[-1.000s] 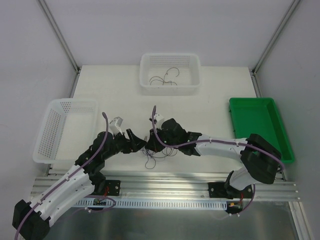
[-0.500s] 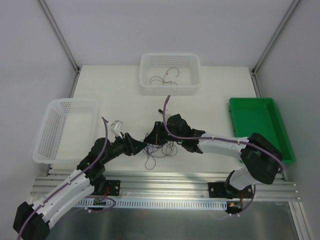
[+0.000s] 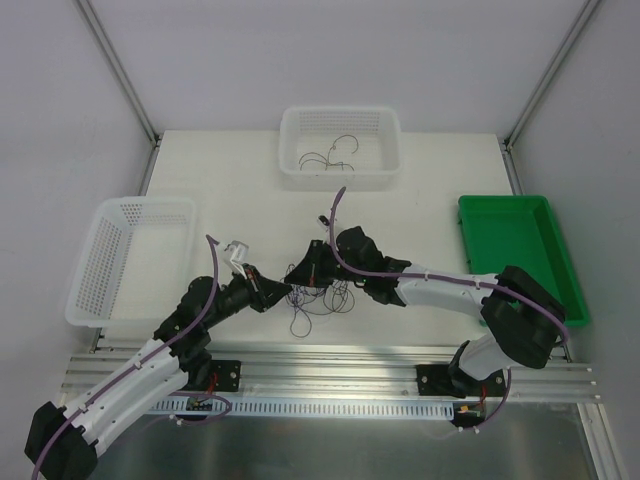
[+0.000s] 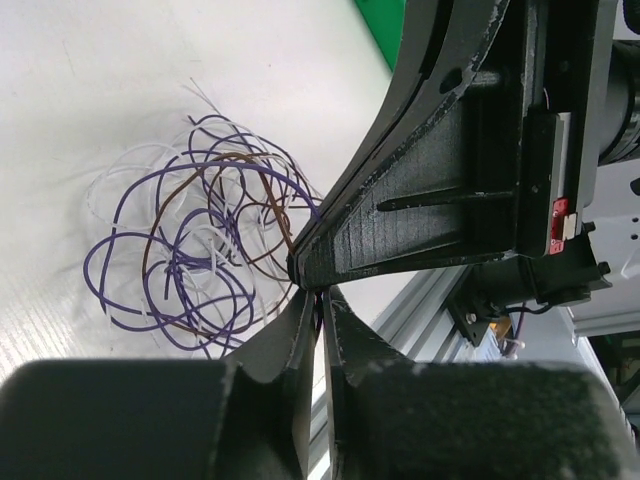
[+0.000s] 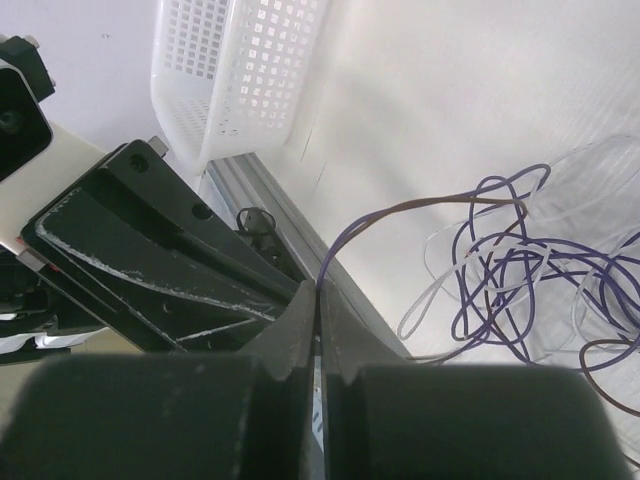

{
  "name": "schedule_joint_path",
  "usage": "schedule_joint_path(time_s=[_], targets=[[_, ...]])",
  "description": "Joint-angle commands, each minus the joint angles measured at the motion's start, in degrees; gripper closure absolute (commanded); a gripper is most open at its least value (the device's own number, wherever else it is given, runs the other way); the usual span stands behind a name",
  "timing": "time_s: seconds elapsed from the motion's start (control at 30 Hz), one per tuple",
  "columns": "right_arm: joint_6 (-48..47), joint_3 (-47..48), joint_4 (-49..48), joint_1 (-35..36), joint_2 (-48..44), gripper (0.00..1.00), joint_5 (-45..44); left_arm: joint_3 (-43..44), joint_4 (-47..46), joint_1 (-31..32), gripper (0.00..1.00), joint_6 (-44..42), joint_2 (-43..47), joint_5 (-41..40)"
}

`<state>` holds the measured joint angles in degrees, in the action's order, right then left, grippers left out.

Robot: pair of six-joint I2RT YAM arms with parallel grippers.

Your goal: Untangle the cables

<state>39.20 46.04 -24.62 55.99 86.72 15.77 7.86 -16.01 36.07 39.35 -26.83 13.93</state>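
Though the top view reduces them to a faint scribble, the cables (image 3: 318, 300) lie as a small loose tangle on the white table (image 3: 430, 200). They are well to the left of the green tray (image 3: 505, 245), about level with its near end.

Only the wrist cameras separate the strands: purple loops, a brown one and pale, nearly clear ones, all overlapping in open curls flat on the surface.

Both arms reach in to the tangle's edge farthest from the tray, and their tips meet there. The right gripper (image 5: 318, 295) is clenched. Its own camera shows a purple strand coming out of the seam between the fingers and arcing over to the tangle.

The left gripper (image 4: 318, 300) has its jaws pressed almost together, directly against the right gripper's tip. Whether a strand is trapped between them cannot be told from either close view.

The top view alone shows a few more dark strands (image 3: 335, 155) inside the far basket (image 3: 340, 178), behind the tray and to its left. It also shows the side basket (image 3: 130, 250), farther left of the tray than the tangle. The right wrist camera catches that basket's perforated wall too. The left wrist camera instead catches a corner of the green tray beyond the tangle.
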Motion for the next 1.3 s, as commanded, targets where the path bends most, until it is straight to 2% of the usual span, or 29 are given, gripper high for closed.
schedule_joint_path(time_s=[0.0, 0.17, 0.33, 0.47, 0.7, 0.77, 0.8, 0.83, 0.87, 0.9, 0.93, 1.03, 1.2, 1.27], targets=[[1.1, 0.4, -3.3, -0.5, -2.4, 0.99, 1.5, 0.1, -3.2, 0.5, 0.97, -1.6, 0.7, 1.1], [-1.9, -0.5, 0.0, -1.8, -4.4, 0.99, 0.9, 0.8, 0.7, 0.6, 1.0, -1.6, 3.3, -1.7], [-6.6, -0.3, 7.6, -2.5, -6.9, 0.99, -0.8, 0.9, 2.9, 0.5, 1.0, -1.5, 5.2, -3.6], [-11.5, 0.0, 14.2, -3.5, -8.7, 0.98, -2.7, 1.4, 3.7, 0.5, 1.0, -1.3, 4.9, -3.6], [-16.6, 0.1, 19.6, -4.8, -11.6, 0.99, -4.5, 1.8, 4.8, 0.6, 1.0, -1.5, 4.6, -4.9], [-18.3, 0.4, 24.1, -5.7, -13.5, 0.99, -7.0, 2.8, 7.7, 0.5, 1.0, -1.8, 4.5, -6.2], [-19.0, 0.5, 26.5, -6.1, -14.5, 0.99, -8.8, 4.7, 9.9, 0.5, 1.0, -2.0, 4.6, -9.9], [-21.2, 0.6, 29.0, -7.1, -17.4, 0.99, -13.8, 6.2, 12.5, 0.5, 1.0, -2.3, 4.2, -12.1], [-22.1, 0.9, 34.8, -7.6, -18.9, 0.99, -18.0, 7.9, 18.9, 0.5, 1.0, -2.9, 3.9, -13.6], [-23.1, 1.1, 37.5, -7.9, -20.6, 0.99, -21.8, 12.1, 21.7, 0.6, 1.0, -4.1, 3.4, -19.0], [-24.9, 1.0, 40.2, -9.2, -23.8, 0.99, -28.4, 14.4, 24.8, 0.6, 1.0, -4.9, 2.1, -20.9], [-26.5, 0.9, 48.4, -12.6, -28.1, 0.99, -36.5, 23.9, 33.7, 0.5, 1.0, -7.9, -1.3, -28.6], [-27.9, 0.5, 55.3, -16.0, -32.4, 0.99, -39.7, 40.0, 42.2, 0.5, 1.0, -14.4, -6.5, -35.0], [-27.2, -0.2, 56.8, -17.0, -32.3, 0.99, -39.9, 43.6, 43.7, 0.4, 1.0, -16.3, -7.2, -38.9]])
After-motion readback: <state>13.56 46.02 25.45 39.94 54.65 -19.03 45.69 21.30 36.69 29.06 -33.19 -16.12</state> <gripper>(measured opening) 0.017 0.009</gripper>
